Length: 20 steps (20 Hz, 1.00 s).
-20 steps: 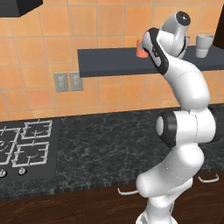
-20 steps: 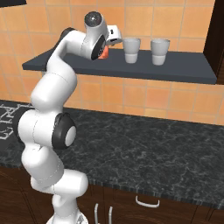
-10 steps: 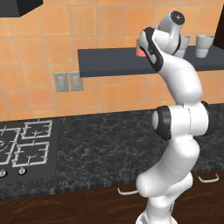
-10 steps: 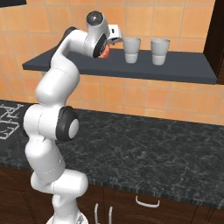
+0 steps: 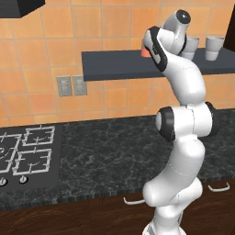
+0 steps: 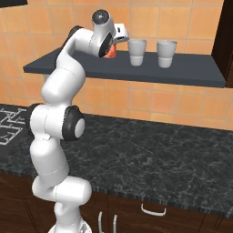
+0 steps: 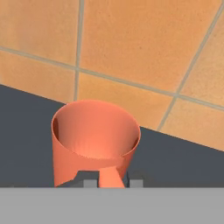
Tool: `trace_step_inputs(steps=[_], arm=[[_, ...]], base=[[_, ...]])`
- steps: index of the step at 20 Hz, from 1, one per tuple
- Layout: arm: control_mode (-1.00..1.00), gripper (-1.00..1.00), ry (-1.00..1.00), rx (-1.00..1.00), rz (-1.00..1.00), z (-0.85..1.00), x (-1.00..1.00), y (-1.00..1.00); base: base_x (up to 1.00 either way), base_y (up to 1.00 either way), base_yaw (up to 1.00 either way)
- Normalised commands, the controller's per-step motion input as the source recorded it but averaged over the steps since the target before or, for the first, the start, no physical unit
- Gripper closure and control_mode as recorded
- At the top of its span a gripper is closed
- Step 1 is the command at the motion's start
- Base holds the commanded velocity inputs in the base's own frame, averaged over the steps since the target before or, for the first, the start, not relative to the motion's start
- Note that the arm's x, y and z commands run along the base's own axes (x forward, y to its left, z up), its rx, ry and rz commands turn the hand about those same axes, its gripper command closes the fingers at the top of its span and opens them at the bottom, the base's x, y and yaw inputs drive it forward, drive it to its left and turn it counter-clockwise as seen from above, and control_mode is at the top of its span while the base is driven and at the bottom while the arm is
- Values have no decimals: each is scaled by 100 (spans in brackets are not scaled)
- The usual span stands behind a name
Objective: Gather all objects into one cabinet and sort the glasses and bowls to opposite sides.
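hand view | hand point(image 7: 113, 180) tips straddle mug point(image 7: 94, 142) handle; base cut off

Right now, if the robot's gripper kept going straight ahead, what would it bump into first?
Most likely the red-orange mug. The gripper points right at it on the grey shelf, its fingers apparently either side of the handle. Behind it is the tiled wall.

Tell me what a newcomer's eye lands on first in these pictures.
The tall white arm reaching up to the grey shelf, its gripper right at a red-orange mug, fingertips flanking the handle. To the mug's right on the shelf stand two pale cups, side by side but apart, before an orange tiled wall.
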Motion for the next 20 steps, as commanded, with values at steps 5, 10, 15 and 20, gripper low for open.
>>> trace_step_inputs(steps=[5,10,15,20], arm=[[-100,100,0,0,0,0,1,0],[-100,100,-9,-3,0,20,-12,0],[-100,100,-18,-10,0,34,-43,11],[-100,100,-25,-10,0,37,-64,4]], base=[[0,0,0],[0,0,0],[0,0,0],[0,0,0]])
